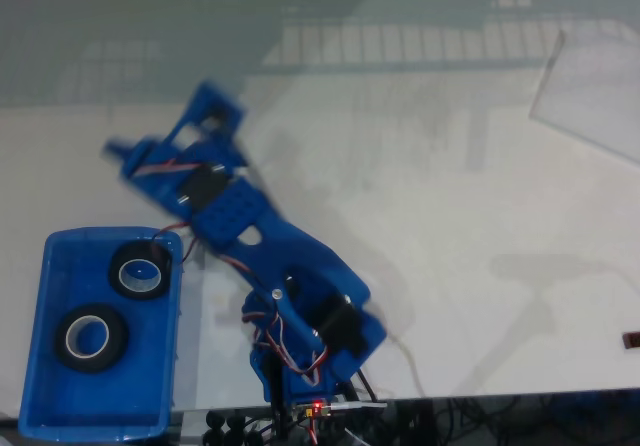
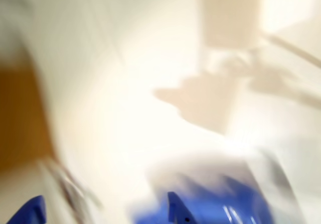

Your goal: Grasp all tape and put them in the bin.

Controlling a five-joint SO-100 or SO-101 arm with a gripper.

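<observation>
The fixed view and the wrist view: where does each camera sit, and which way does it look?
Fixed view: it sits high above and looks down on the white table, the blue arm and the bin with two tape rolls inside.
Wrist view: it rides on the arm; the picture is strongly blurred, with blue tool parts at the bottom edge over a pale surface.
Shared: both show the pale table surface and blue robot parts.
</observation>
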